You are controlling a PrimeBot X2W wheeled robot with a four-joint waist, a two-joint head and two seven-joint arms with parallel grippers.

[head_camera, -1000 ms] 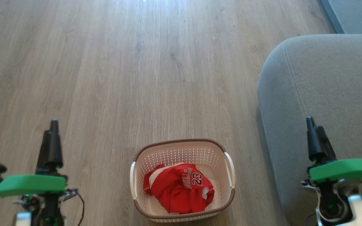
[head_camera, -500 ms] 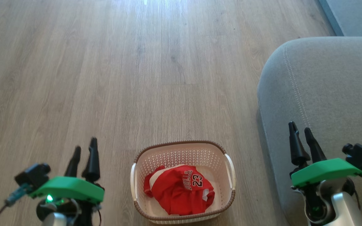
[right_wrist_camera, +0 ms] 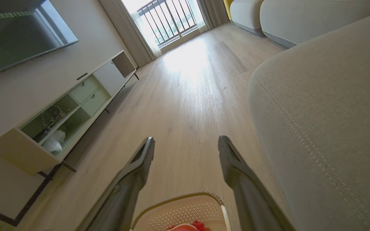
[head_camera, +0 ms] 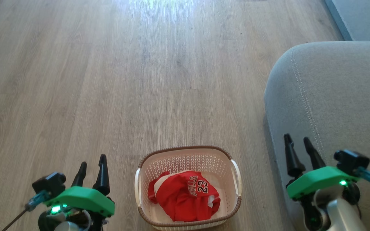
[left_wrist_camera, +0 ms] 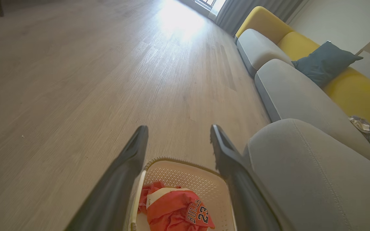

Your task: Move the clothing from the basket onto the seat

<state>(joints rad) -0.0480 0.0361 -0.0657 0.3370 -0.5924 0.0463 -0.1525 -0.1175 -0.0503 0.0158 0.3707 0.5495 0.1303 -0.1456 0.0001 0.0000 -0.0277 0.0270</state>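
Wood-plank floor [head_camera: 124, 80] | red jersey clothing [head_camera: 181, 199] inside cream perforated basket [head_camera: 185, 161] | grey fabric seat [head_camera: 332, 96] right of basket | my left tool [head_camera: 92, 160], right tool [head_camera: 297, 137] flank basket, fingers spread, empty | right wrist: TV cabinet [right_wrist_camera: 85, 96]; left wrist: yellow sofa [left_wrist_camera: 263, 21]

The basket [head_camera: 187, 160], cream with perforated walls, a brown braided rim and white side handles, stands upright on the floor [head_camera: 140, 80] at 6 o'clock in the head view. The clothing [head_camera: 183, 196] lies crumpled inside it, red with white trim, "BULLS 23" showing. The grey seat [head_camera: 332, 96], rounded and pale-seamed, lies at 3 o'clock, near the basket.
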